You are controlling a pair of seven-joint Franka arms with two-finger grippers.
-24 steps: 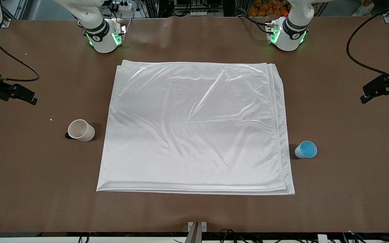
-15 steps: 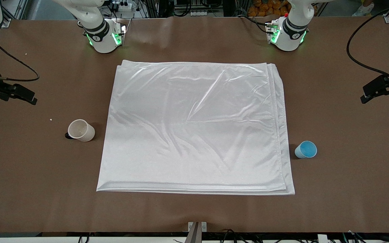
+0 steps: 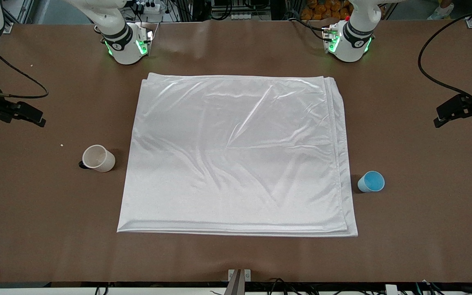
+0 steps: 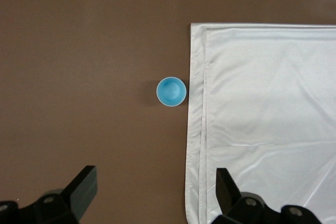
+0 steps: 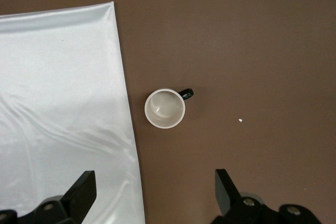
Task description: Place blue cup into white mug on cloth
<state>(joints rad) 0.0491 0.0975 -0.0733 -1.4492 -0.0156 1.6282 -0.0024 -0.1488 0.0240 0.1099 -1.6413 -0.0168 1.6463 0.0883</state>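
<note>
Brown table (image 3: 236, 254), cloth (image 3: 236, 155) centred, blue cup (image 3: 371, 181) just beside its edge

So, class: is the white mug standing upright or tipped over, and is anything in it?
Upright and empty. The white mug shows a round open rim facing up, with only its bare off-white inside visible.

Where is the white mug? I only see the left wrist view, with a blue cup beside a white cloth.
Observer: The white mug stands on the bare table beside the cloth, at the right arm's end, not on the cloth.
Operator: Is anything inside it?
Observer: No. The right wrist view shows it empty, and its black handle points away from the cloth.
Operator: What is the other gripper doing?
Observer: The right gripper hangs open over the table near the mug, holding nothing.
</note>
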